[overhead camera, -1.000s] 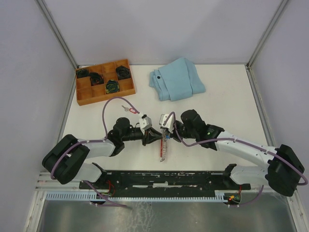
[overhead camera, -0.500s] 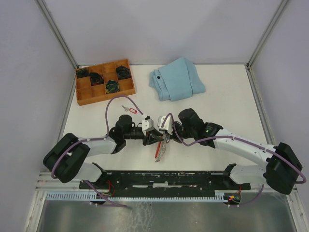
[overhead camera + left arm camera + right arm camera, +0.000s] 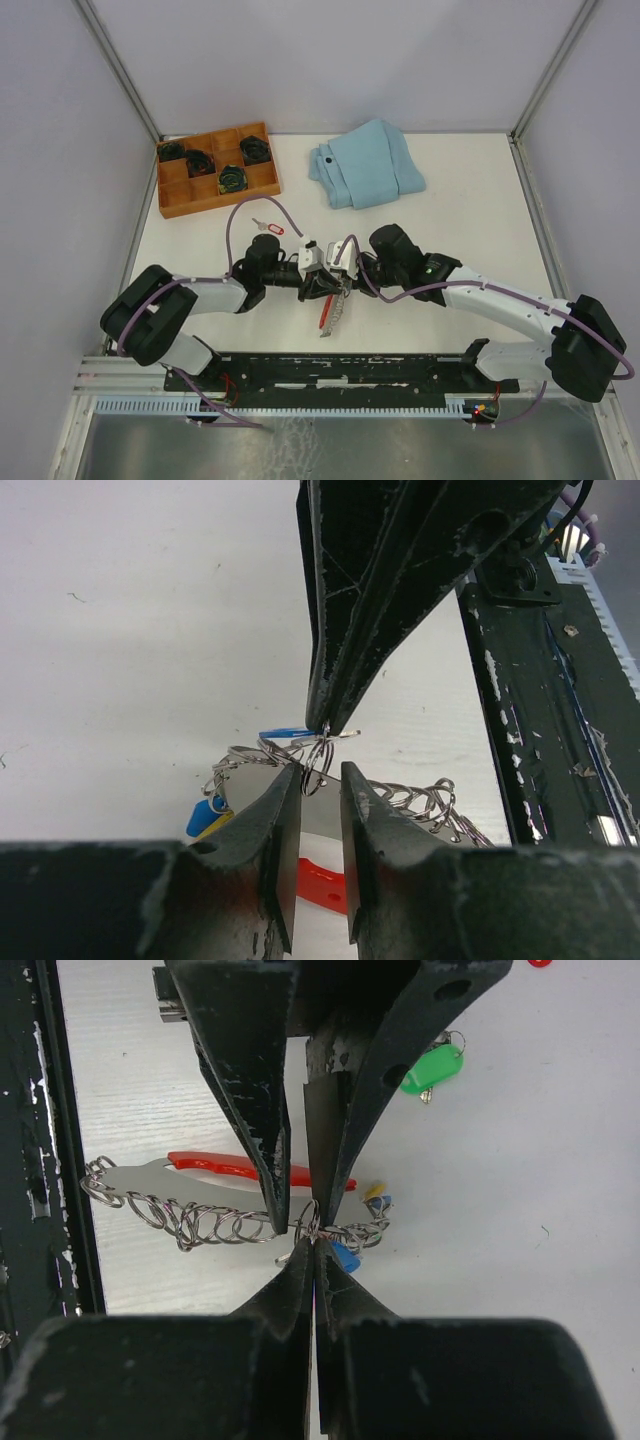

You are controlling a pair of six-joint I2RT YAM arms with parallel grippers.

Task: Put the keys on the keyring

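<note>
My right gripper (image 3: 313,1245) is clamped shut on a small wire loop (image 3: 306,1228) at the end of the keyring's row, just beside a blue-tagged key (image 3: 345,1257). I cannot tell whether that loop belongs to the keyring or to the key. My left gripper (image 3: 320,775) meets it tip to tip from the other side. Its fingers (image 3: 285,810) stand a narrow gap apart with a loop between them, and I cannot tell whether they press on it.

The keyring (image 3: 215,1165) is in the middle of the table (image 3: 470,200), under both grippers, its red strip running back toward my bases. A green key (image 3: 433,1068) lies apart from it, and a red key (image 3: 268,228) lies behind my left wrist. Farther back are a wooden tray (image 3: 215,205) and a blue cloth (image 3: 365,165).
</note>
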